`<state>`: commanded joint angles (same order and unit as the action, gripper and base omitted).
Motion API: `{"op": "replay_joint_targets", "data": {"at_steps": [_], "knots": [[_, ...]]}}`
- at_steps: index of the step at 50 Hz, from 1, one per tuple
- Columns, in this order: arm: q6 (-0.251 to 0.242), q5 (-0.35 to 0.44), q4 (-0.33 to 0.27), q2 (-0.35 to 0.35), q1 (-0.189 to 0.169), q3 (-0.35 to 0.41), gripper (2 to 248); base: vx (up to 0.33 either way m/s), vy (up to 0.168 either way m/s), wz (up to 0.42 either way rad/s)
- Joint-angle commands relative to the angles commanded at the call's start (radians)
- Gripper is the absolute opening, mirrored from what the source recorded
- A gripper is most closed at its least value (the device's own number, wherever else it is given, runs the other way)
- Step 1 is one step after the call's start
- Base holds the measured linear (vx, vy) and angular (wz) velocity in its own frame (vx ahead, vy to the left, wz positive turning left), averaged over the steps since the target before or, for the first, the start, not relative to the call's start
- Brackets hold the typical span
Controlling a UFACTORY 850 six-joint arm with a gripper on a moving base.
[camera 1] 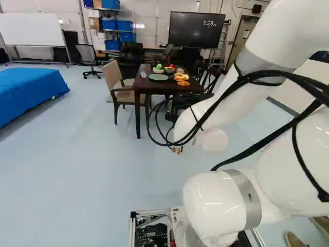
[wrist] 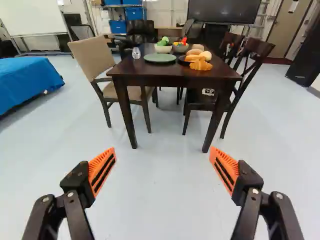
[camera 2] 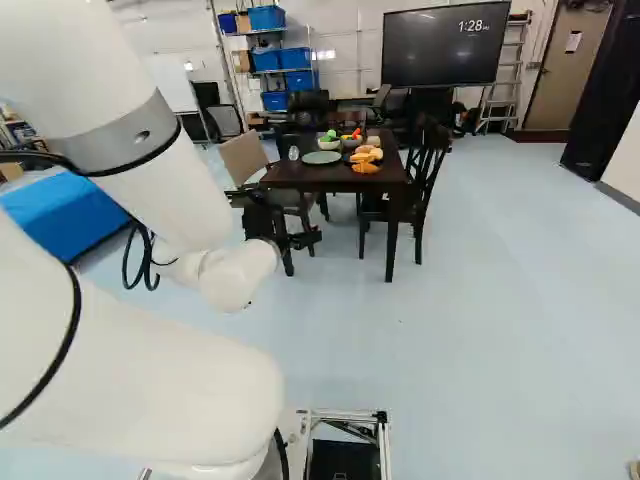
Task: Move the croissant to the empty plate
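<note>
1. Orange pads line the fingers (wrist: 102, 171), which stand wide with nothing between them, well short of the green plate (wrist: 160, 58).
2. The croissant (wrist: 201, 65) looks to be the gold, lumpy bread on the bench (wrist: 135, 70), to the robot's right of the green plate.
3. You should roll closer first, slowly, and mind the chairs (wrist: 92, 55) around the green plate's bench.
4. Keep the fingers higher than the green plate as you reach in, or they may bump the bench's edge.
5. Come down over the croissant and squeeze softly; it may squash or drag other bread.
6. You can't tell if it sits on the dark plate (wrist: 181, 62) beside the green plate, or just touches it; bread hides much of that dark plate.
</note>
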<state>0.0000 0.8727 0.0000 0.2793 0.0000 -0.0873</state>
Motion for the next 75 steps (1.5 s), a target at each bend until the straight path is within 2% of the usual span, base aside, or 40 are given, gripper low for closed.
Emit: {"op": "replay_joint_targets", "data": {"at_steps": [24, 75], "knots": [[0.000, 0.000, 0.000, 0.000, 0.000, 0.000, 247, 0.129, -0.002, -0.019], [0.000, 0.000, 0.000, 0.000, 0.000, 0.000, 247, 0.136, -0.025, -0.142]]}}
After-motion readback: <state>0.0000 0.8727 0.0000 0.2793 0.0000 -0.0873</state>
